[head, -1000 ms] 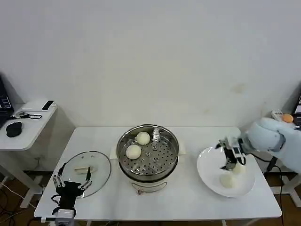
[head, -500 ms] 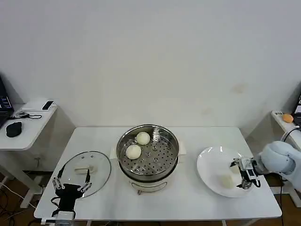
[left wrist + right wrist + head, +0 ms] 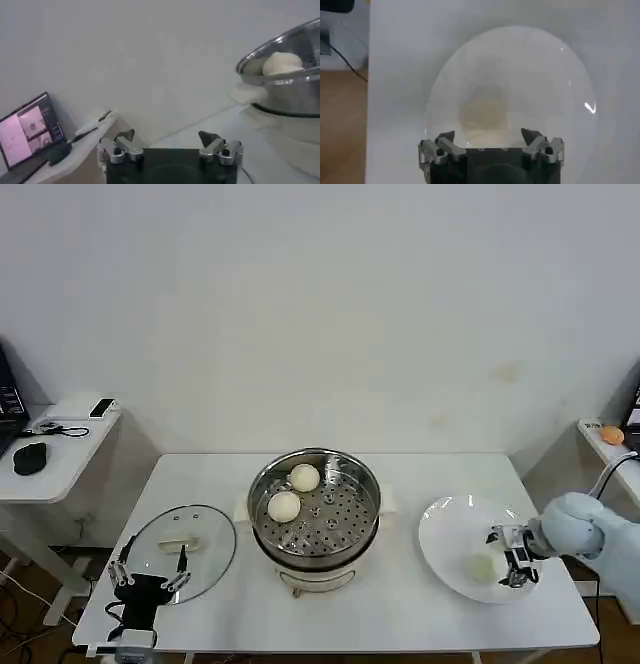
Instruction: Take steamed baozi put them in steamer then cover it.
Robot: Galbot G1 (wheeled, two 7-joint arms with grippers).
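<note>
The steamer stands mid-table with two baozi on its holed tray; its rim and one baozi show in the left wrist view. On the white plate lies another baozi. My right gripper is low at the plate's right side, just right of that baozi. It is open, and the baozi lies just ahead of its fingers. The cover lies flat at the left. My left gripper waits open at the cover's near edge.
A side table with a mouse and a small device stands at the far left, and a screen shows there. An orange object sits on a shelf at the far right. The white table's front edge runs just behind my left gripper, and its right edge just behind my right one.
My right gripper has come down from over the plate's far right part to its right side, then edged slightly left towards the baozi. The left gripper has hardly moved.
</note>
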